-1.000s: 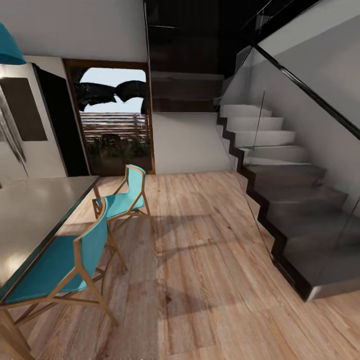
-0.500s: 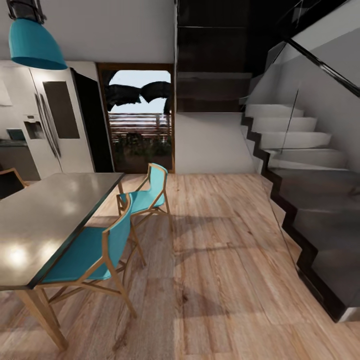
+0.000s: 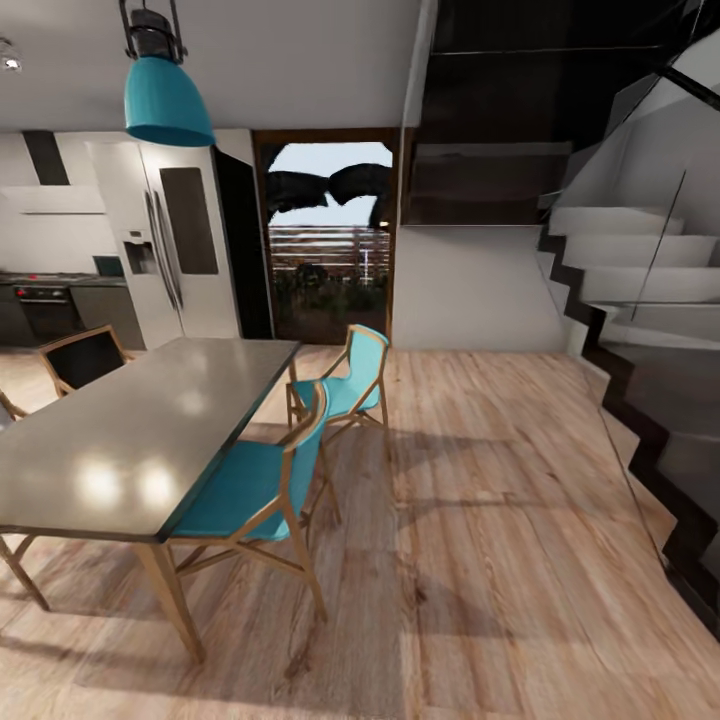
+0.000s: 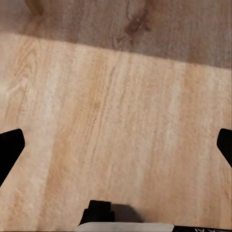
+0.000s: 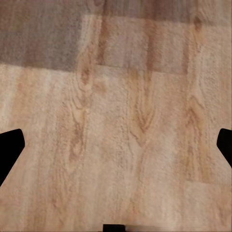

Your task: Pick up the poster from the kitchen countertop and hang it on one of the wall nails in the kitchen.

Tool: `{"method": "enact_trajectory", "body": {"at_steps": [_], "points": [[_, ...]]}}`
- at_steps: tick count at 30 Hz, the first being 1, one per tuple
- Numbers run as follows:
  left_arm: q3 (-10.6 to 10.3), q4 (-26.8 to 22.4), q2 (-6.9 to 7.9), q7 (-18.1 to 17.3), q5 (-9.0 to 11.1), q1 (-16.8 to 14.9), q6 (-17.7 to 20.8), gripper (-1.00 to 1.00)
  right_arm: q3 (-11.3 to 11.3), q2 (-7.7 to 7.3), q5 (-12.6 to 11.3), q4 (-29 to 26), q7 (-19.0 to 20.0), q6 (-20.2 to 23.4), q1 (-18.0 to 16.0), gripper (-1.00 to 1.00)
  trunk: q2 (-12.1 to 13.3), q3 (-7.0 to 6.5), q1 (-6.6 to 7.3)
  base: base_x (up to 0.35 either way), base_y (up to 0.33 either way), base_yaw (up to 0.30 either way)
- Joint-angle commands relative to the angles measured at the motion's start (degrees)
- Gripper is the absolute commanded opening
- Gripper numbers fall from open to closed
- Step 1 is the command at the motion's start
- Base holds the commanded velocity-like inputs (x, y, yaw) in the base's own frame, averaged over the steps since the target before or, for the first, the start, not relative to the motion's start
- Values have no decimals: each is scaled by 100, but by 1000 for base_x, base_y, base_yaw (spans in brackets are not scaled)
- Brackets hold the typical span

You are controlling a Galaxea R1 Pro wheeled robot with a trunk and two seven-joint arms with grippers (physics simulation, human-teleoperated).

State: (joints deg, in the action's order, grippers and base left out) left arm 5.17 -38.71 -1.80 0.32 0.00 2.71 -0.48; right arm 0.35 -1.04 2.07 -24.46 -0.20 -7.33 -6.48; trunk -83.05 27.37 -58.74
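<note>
Here, left to right across the head view:
Kitchen (image 3: 60, 290): far left in the background, dark cabinets and a built-in oven against a pale wall, with a strip of the kitchen countertop (image 3: 40, 279) on top; the poster cannot be made out at this distance.
Fridge (image 3: 170, 250): tall, pale grey, double-door, just right of the cabinets.
Pendant lamp (image 3: 166, 95): teal shade hanging above the table's far end.
Dining table (image 3: 110, 440): grey top on wooden legs, lower left, with bright reflections near its front edge.
Dark chair (image 3: 82, 358): at the table's far side, black back in a wooden frame.
Teal chairs (image 3: 250, 485): two on the table's right side, one behind the other, wooden frames.
Doorway (image 3: 328, 240): centre back, glazed, showing sky and foliage outside.
Floor (image 3: 480, 540): pale wood planks, sunlit with shadows.
Staircase (image 3: 640, 330): right, dark steps rising behind a glass panel.
Left gripper (image 4: 116, 145): fingers released, black tips at opposite edges of its wrist view, bare floor between.
Right gripper (image 5: 116, 150): likewise spread wide, holding nothing, over floor planks.
</note>
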Motion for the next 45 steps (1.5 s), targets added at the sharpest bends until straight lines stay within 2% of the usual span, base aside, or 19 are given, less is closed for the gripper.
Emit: {"method": "enact_trajectory", "body": {"at_steps": [1, 20, 27, 45], "points": [[14, -7, -4, 3, 0, 1, -5, 100, 5, -2, 21, 2, -4, -60, -3, 100, -3, 5, 1, -119, 290, 285], [19, -13, -4, 3, 0, 1, -5, 100, 8, -2, 21, 10, -4, -134, -3, 100, -3, 5, 1, -121, 291, 285], [19, -13, -4, 3, 0, 1, -5, 100, 8, -6, 21, 11, 9, -130, -3, 100, -3, 5, 1, -107, 291, 128], [19, -14, -4, 3, 0, 1, -5, 100, 8, -2, 21, 11, -4, -136, -3, 100, -3, 23, 1, -9, 295, 259]]}}
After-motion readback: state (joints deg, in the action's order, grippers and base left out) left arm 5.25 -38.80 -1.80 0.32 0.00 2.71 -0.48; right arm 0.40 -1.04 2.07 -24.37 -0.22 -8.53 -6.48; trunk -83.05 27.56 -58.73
